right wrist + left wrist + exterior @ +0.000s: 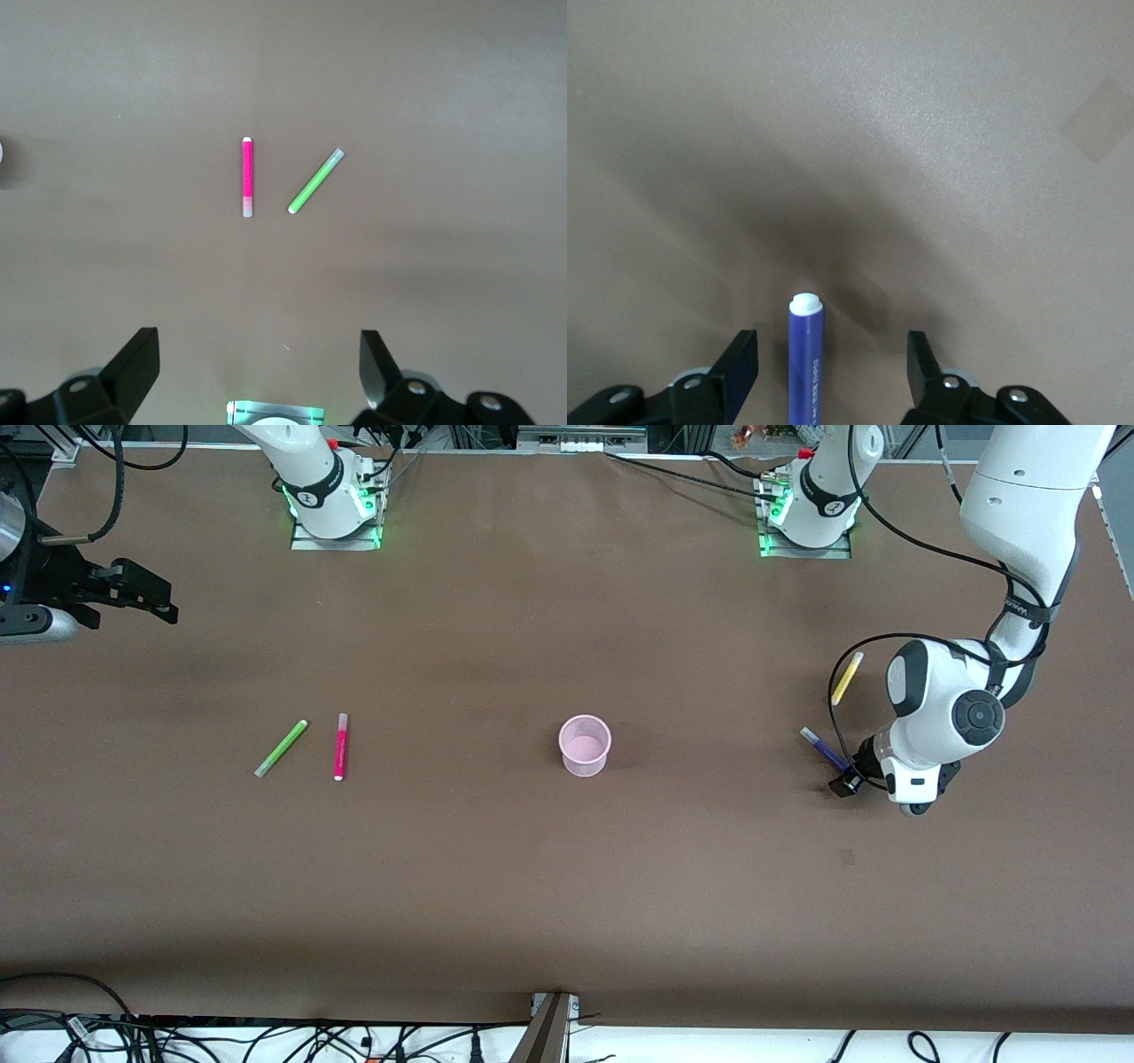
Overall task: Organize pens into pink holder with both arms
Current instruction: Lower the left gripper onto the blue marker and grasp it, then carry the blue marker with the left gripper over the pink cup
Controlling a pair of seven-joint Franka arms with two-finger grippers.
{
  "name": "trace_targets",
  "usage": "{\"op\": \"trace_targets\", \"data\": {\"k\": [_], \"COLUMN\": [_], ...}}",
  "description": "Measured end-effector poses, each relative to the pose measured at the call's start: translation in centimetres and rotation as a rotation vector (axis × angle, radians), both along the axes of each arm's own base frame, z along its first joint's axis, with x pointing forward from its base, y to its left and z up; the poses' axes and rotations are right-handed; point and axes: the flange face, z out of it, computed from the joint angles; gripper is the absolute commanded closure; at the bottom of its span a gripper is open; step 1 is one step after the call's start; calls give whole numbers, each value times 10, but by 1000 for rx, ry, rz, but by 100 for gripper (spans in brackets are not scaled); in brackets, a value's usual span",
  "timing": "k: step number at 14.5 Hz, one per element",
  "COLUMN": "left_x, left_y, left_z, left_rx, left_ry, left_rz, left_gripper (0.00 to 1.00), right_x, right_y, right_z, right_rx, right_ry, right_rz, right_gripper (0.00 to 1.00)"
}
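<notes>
Brown paper covers the surface, and the pale pink translucent plastic cup (585, 745) stands upright at its middle. Our left claw (826, 367) is low at the dark purple pen (806, 363), fingers apart around it, not touching. The yellow pen (847, 677) lies near. Our right claw (260, 372) waits, fingers apart, over the surface above the lime green pen (315, 181) and magenta pen (248, 177).

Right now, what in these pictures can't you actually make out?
- Purple pen: front view, its lower end hidden by the left hand; left wrist view, cut off by the edge.
- Whether the left hand touches that pen: its fingers stand apart from it.
- Right hand: front view, arm cut off by the edge.
- Pink holder: its inside is too small to tell.
</notes>
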Motion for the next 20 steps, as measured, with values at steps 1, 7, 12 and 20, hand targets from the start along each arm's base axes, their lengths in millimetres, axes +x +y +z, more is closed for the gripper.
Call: {"op": "trace_targets", "data": {"k": [1,7,12,20], "left_x": [-2,-7,-6,23], "left_y": [0,-1,-1,-25], "left_z": [-2,-7,-6,75], "left_rx": [0,20,22,23], "left_ry": [-4,3,-2,-51], "left_rz": [0,-34,-38,-76], "left_gripper": [30,61,100,100], "right_x": [0,0,0,1], "right_y": [0,0,0,0], "right_z": [0,0,0,-1], "right_rx": [0,0,0,0], "right_ry": [0,0,0,-2], "right_rz": [0,0,0,-1], "right_gripper": [0,0,0,0]}}
